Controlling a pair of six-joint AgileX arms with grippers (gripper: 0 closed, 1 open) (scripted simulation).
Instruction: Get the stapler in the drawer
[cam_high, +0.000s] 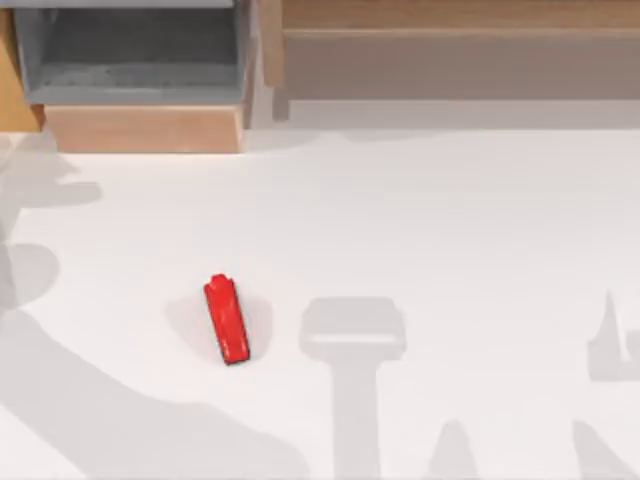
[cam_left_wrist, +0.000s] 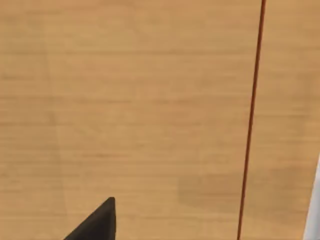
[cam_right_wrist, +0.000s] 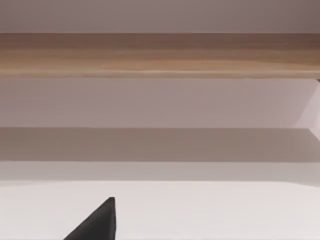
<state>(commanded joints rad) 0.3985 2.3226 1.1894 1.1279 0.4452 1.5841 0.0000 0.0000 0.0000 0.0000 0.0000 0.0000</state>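
A: Top view? 
B: Stapler (cam_high: 227, 319) lying on the table (cam_high: 450, 250), left of middle, untouched. Drawer (cam_high: 140, 75) open at far left, nothing visible inside. 
A: Left wrist view? 
B: Wood panel (cam_left_wrist: 125, 100), one dark fingertip (cam_left_wrist: 97, 222); can't tell grip state. 
A: Right wrist view? 
B: Shelf (cam_right_wrist: 160, 55) ahead, same, can't tell. Pick and place both still left.

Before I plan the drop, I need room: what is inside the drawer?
The drawer stands open, showing bare grey floor and walls. Its back part is cut off from view. The stapler lies on the table.
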